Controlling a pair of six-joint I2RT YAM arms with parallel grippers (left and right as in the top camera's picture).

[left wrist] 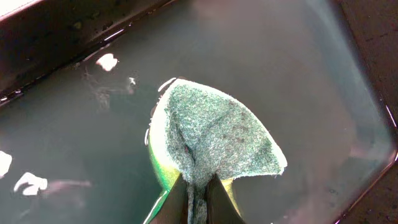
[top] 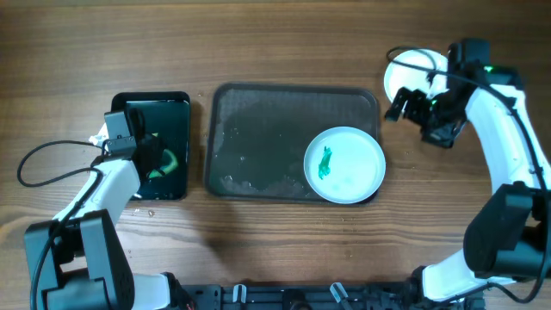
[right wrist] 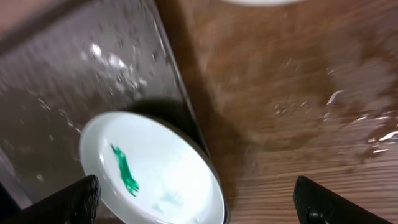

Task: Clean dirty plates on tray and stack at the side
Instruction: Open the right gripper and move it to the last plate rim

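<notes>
One smeared plate left to wipe; clean ones sit off the tray's far right corner.

Left of the tray [top: 258, 138], the left gripper [left wrist: 196, 196] is clamped on a green scouring sponge [left wrist: 217, 137] over a wet, smaller black tray [top: 176, 112]. On the tray's right end lies a plate [top: 344, 164] with a teal smear [top: 325, 162], not yet wiped. Past the tray's far right corner, on the wooden surface [top: 258, 43], the right gripper [right wrist: 202, 202] hangs with jaws spread wide and nothing in them, just beside a white plate [top: 411, 71] whose visible part looks clean. Whether that is one plate or several stacked, I cannot tell. The job seems well along: what is left is scrubbing the smeared plate and adding it to the pile.
</notes>
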